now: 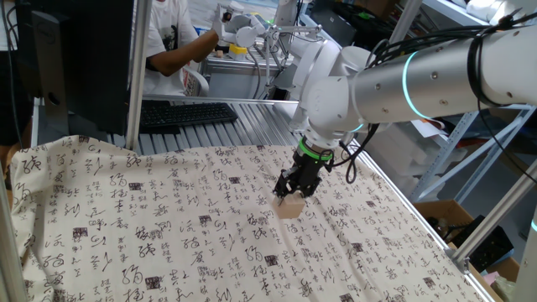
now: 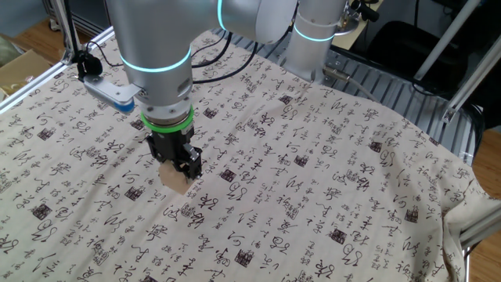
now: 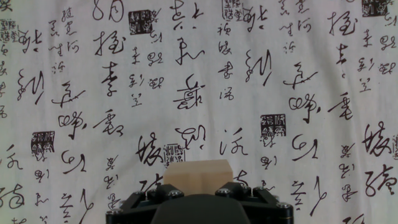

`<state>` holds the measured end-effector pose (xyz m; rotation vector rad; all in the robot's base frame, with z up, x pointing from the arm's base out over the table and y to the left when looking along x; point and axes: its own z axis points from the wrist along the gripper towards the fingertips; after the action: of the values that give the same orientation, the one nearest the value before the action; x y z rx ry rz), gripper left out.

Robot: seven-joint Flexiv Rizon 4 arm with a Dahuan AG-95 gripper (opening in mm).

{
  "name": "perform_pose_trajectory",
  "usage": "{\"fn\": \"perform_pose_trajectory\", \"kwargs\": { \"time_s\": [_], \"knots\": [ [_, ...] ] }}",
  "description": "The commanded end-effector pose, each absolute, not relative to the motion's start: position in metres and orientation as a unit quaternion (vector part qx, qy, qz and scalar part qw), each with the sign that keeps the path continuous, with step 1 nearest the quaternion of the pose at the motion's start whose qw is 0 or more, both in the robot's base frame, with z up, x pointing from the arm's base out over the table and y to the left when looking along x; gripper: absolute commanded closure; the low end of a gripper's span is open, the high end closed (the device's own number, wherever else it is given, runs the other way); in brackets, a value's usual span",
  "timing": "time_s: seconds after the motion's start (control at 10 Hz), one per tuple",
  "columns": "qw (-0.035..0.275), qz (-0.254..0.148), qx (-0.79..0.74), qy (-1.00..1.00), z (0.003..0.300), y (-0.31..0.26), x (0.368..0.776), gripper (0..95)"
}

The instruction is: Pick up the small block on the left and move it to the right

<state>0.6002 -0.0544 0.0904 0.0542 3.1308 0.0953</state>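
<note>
The small block (image 1: 290,206) is a plain tan wooden cube held between the black fingers of my gripper (image 1: 293,197). It sits just above or at the calligraphy-printed cloth (image 1: 168,226); I cannot tell if it touches. In the other fixed view the block (image 2: 174,177) shows under the gripper (image 2: 178,169), below the green-ringed wrist. In the hand view the block (image 3: 197,175) fills the gap between the jaws of the gripper (image 3: 198,186) at the bottom edge. The gripper is shut on the block.
The cloth covers most of the table and is wrinkled near its edges. A black keyboard (image 1: 185,113) lies on the metal rollers behind the cloth. A person (image 1: 172,38) works at the back. Aluminium frame posts (image 1: 136,75) stand at the table's sides.
</note>
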Motion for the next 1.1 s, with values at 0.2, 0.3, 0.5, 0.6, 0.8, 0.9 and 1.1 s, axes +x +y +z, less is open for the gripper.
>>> {"fn": "perform_pose_trajectory", "kwargs": {
  "time_s": [0.2,0.3,0.5,0.6,0.8,0.9,1.1],
  "knots": [
    [0.003,0.021,0.011,1.0,0.0903,-0.0544,0.5997,95.0],
    [0.001,0.015,0.004,1.0,0.0903,-0.0544,0.5997,95.0],
    [0.002,0.015,0.0,1.0,0.0903,-0.0544,0.5997,95.0],
    [0.003,0.015,-0.004,1.0,0.0903,-0.0544,0.5997,95.0],
    [0.004,0.014,-0.02,1.0,0.0903,-0.0544,0.5997,95.0],
    [0.004,0.013,-0.031,0.999,0.0903,-0.0544,0.5997,95.0],
    [0.003,0.012,-0.046,0.999,0.0903,-0.0544,0.5997,95.0]
  ]
}}
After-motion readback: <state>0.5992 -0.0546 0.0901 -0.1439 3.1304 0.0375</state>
